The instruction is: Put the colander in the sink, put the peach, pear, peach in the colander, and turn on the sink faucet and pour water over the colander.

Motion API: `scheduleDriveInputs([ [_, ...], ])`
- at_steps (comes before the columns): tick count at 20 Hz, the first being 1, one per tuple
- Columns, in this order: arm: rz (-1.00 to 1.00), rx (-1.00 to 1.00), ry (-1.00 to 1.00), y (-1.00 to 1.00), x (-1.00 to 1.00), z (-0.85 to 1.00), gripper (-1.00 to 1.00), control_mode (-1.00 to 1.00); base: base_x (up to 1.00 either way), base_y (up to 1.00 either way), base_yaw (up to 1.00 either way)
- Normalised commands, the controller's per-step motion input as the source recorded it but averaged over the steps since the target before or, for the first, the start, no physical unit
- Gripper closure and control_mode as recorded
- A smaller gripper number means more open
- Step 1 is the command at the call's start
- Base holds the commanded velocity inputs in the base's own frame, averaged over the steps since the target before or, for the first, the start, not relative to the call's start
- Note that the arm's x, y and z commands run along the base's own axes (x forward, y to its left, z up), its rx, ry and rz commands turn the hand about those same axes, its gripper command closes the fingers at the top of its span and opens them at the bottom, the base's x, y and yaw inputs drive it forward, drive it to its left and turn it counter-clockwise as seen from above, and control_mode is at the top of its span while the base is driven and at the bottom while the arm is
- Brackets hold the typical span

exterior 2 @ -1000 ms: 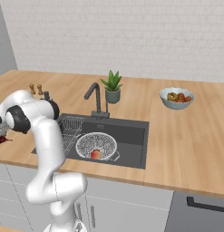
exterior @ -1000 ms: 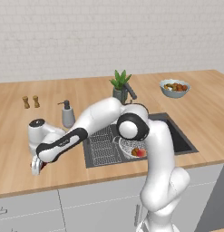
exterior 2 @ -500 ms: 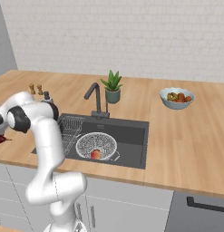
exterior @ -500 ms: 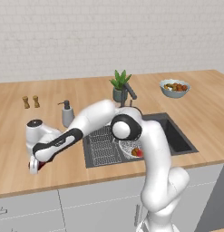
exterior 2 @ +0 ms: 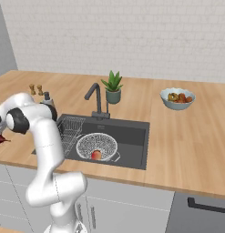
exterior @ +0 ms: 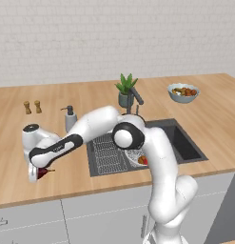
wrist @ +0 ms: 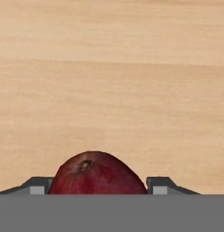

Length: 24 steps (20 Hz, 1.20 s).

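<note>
Wooden worktop beneath. Jaws grasping pear across its belly; likely light, firm, smooth-skinned, bruises under hard squeeze.

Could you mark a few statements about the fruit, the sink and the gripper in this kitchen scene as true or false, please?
1. The pear sits between the fingers of the gripper. True.
2. The colander stands on the counter beside the fruit bowl. False: it sits in the sink.
3. A peach lies in the colander. True.
4. Water runs from the faucet. False: no stream is visible.
5. The fruit bowl is in the sink. False: it stands on the counter.
</note>
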Motion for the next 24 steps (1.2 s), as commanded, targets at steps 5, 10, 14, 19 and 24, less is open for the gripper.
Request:
scheduleDriveInputs([
  [5, 0.00, 0.00, 0.00, -0.72, -0.20, 0.12, 1.00, -1.00, 0.00, 0.00, 0.00],
  [10, -0.05, 0.01, 0.00, -0.91, -0.41, 0.28, 1.00, -1.00, 0.00, 0.00, 0.00],
  [14, -0.15, 0.03, 0.00, -0.97, -0.45, 0.25, 1.00, -1.00, 0.00, 0.00, 0.00],
  [19, -0.25, 0.02, 0.00, -0.98, -0.20, 0.31, 1.00, -1.00, 0.00, 0.00, 0.00],
  [24, -0.32, 0.00, 0.00, -0.96, 0.00, 0.33, 1.00, -1.00, 0.00, 0.00, 0.00],
])
